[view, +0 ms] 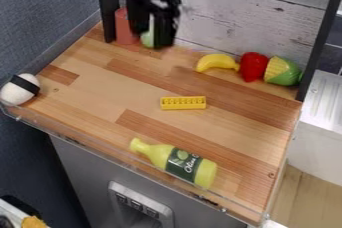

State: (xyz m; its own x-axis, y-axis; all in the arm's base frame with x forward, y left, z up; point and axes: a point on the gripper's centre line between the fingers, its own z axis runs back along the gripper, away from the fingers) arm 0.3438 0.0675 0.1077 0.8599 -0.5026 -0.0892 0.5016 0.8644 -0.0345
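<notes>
At the top of the camera view, left of centre, the black gripper (pixel 151 38) hangs over the back of the wooden counter (pixel 100 79), its fingers apart. A light green object (pixel 146 39) shows partly between and behind them; whether they touch it I cannot tell. Just left stands a reddish cylinder (pixel 123 27). A yellow banana (pixel 216 62), a red pepper-like toy (pixel 253 66) and a yellow-green corn toy (pixel 282 71) line the back right. Near the middle lies a yellow brick (pixel 183 103). A yellow-green bottle (pixel 175 162) with a dark label lies on its side near the front.
A white rounded object with a black band (pixel 20 89) sits at the counter's left corner. A clear low edge (pixel 80 144) runs along the front. Black posts stand at both back corners, before a whitish plank wall (pixel 234 17).
</notes>
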